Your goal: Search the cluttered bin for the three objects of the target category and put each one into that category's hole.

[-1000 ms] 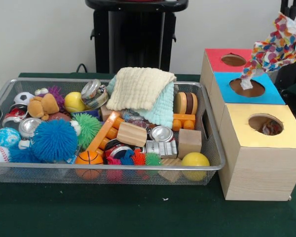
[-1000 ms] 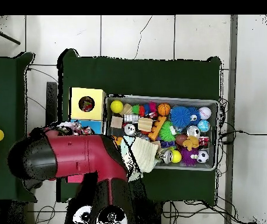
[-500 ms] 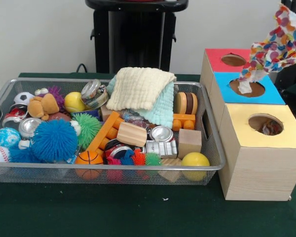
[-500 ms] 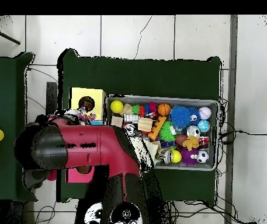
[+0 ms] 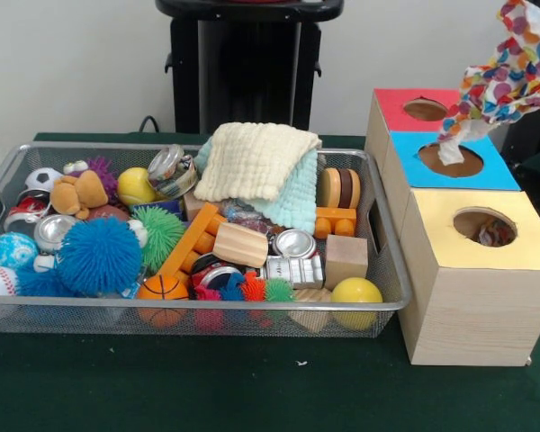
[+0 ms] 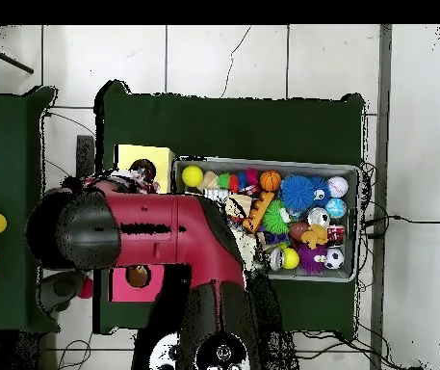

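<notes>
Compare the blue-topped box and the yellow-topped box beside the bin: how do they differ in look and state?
The blue-topped box has a blue top; the yellow-topped box has a yellow one. The colourful patterned cloth hangs down to the blue-topped box's hole, and hangs partly over the yellow-topped box. The yellow-topped box's hole shows something inside; the blue-topped box's hole shows only the cloth's tip at its edge. In the front view the yellow-topped box stands nearest the camera, the blue-topped box behind it. Both have one round hole.
</notes>
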